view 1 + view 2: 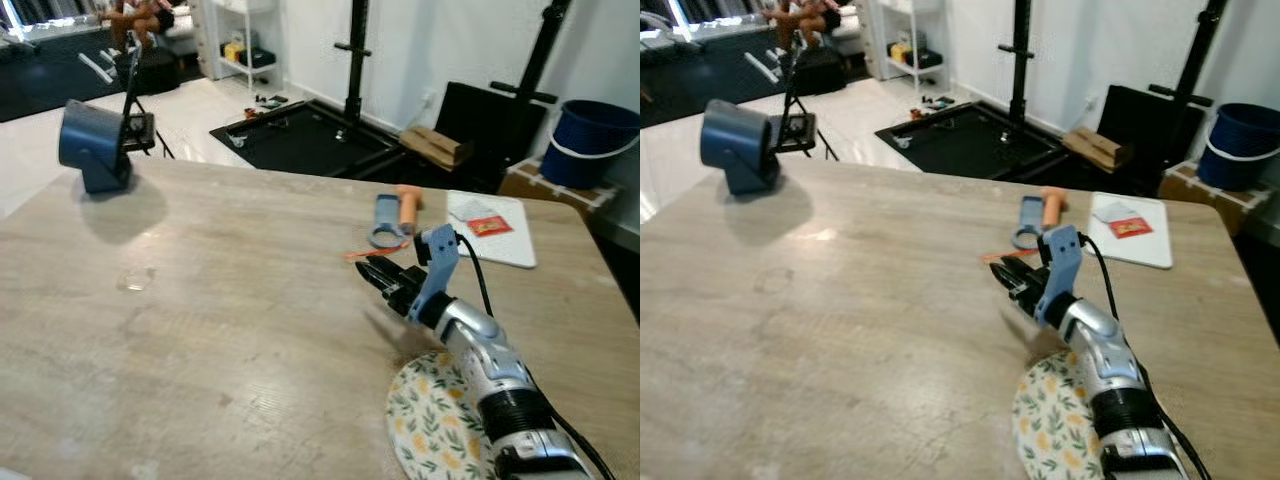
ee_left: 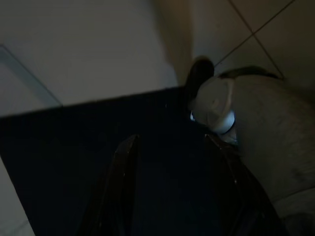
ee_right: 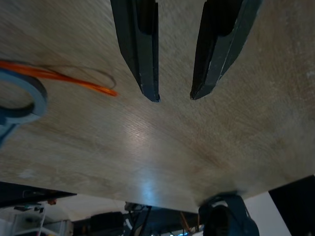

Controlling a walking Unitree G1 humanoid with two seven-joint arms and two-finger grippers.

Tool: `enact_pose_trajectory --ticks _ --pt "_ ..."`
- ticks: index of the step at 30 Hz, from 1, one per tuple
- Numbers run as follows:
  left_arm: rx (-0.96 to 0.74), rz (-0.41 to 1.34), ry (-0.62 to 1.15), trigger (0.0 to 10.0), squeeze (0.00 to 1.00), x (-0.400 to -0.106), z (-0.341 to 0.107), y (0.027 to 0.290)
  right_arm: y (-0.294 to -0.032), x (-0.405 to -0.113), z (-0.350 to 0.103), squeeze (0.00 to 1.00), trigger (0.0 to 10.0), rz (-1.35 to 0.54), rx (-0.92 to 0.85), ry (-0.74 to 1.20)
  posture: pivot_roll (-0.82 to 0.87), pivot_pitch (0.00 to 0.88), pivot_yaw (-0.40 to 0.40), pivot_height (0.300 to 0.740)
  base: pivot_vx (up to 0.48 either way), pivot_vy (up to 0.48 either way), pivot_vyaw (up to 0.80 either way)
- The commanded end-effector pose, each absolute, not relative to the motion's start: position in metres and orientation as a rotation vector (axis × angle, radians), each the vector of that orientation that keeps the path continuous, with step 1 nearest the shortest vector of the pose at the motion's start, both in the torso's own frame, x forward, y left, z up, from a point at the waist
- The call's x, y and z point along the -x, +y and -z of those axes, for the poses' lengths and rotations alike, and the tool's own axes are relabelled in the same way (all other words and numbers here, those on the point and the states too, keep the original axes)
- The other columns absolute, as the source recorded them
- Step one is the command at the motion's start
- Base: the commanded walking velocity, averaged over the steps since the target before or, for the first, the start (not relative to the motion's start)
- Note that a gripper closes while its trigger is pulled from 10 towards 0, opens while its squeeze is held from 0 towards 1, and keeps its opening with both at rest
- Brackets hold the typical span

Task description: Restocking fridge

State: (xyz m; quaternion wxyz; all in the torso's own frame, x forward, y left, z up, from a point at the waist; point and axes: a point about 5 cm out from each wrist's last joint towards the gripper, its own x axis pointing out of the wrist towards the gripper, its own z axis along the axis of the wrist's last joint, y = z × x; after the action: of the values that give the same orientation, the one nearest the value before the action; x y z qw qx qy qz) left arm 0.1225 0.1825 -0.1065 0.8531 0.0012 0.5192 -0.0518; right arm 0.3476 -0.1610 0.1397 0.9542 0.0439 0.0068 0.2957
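No fridge or stock item identifiable among the things on the wooden table. Right gripper just above the tabletop, fingers parted, nothing between them, close beside an orange strip and a blue ring-handled tool. Flowered plate under the silver forearm, partly covered and cut off at the frame edge, contents not discernible. White board with a red packet toward the far right. Blue bucket on a box beyond, inside unseen. Blue device at the far left corner. Left gripper in deep shade over dark flooring, fingers spread and bare; pale rounded object nearby, too dim to identify.
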Motion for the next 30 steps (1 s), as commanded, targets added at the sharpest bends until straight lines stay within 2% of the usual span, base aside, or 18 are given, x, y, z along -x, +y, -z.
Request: enact_pose_trajectory --ticks 1,5,11,21,30 --pt "0.012 0.112 1.12 10.0 0.0 -0.114 0.109 0.18 -0.167 -0.349 -0.14 0.0 10.0 -0.56 -0.081 0.003 -0.04 0.05 -0.014 0.74 0.0 0.0 0.8" --pt "0.012 0.11 1.118 10.0 0.0 -0.115 0.109 0.18 -0.174 -0.353 -0.14 0.0 10.0 -0.489 -0.067 0.014 -0.04 0.049 -0.014 0.74 0.0 0.0 0.52" --pt "0.0 0.128 1.118 10.0 0.0 -0.116 0.109 0.18 -0.182 -0.357 -0.138 0.0 10.0 -0.401 -0.029 0.018 -0.04 0.049 -0.012 0.74 0.0 0.0 0.0" --pt "0.005 0.124 1.125 10.0 0.0 -0.115 0.109 0.181 -0.189 -0.361 -0.137 0.0 10.0 -0.327 0.001 0.03 -0.04 0.052 -0.01 0.74 0.0 -0.448 0.0" --pt "0.006 0.11 1.122 10.0 0.0 -0.115 0.109 0.182 -0.19 -0.363 -0.136 0.0 10.0 -0.312 0.018 0.031 -0.04 0.049 -0.01 0.74 0.0 0.0 0.0"
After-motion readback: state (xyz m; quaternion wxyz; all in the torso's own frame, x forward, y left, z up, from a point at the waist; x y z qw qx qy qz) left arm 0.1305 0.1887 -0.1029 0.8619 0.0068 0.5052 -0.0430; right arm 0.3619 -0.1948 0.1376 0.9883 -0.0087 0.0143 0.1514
